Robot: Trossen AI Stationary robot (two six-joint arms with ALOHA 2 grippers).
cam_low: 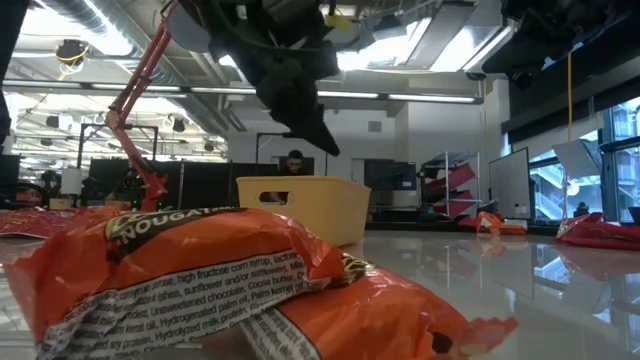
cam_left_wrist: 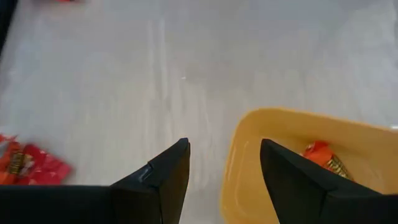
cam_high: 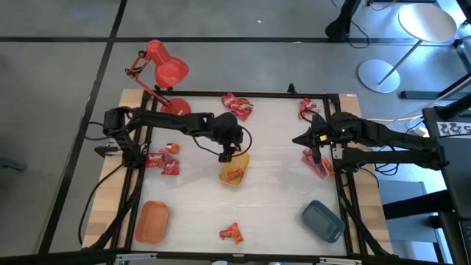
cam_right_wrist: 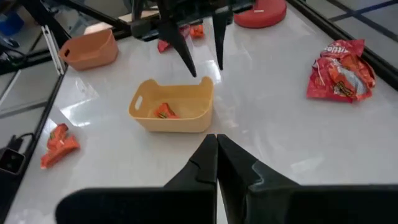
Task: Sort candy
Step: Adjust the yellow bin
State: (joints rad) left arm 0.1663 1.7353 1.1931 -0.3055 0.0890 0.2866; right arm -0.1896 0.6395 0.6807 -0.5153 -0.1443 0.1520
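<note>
The candy lies in loose heaps on the white table: by the far edge (cam_high: 237, 104), at the far right (cam_high: 309, 109), at the right edge (cam_high: 320, 165), on the left (cam_high: 163, 158) and near the front (cam_high: 232, 233). An orange-wrapped candy (cam_left_wrist: 322, 155) lies inside the yellow tray (cam_high: 234, 171). My left gripper (cam_high: 229, 154) hangs open and empty just above the tray's far-left rim (cam_left_wrist: 239, 155), and it also shows in the right wrist view (cam_right_wrist: 206, 71). My right gripper (cam_right_wrist: 216, 146) is shut and empty, hovering over the table's right half (cam_high: 309, 140).
An orange tray (cam_high: 151, 221) stands at the near left corner and a grey tray (cam_high: 322, 221) at the near right. A red desk lamp (cam_high: 165, 70) stands at the far left corner. Bare white table (cam_high: 280, 184) lies between the yellow tray and my right gripper.
</note>
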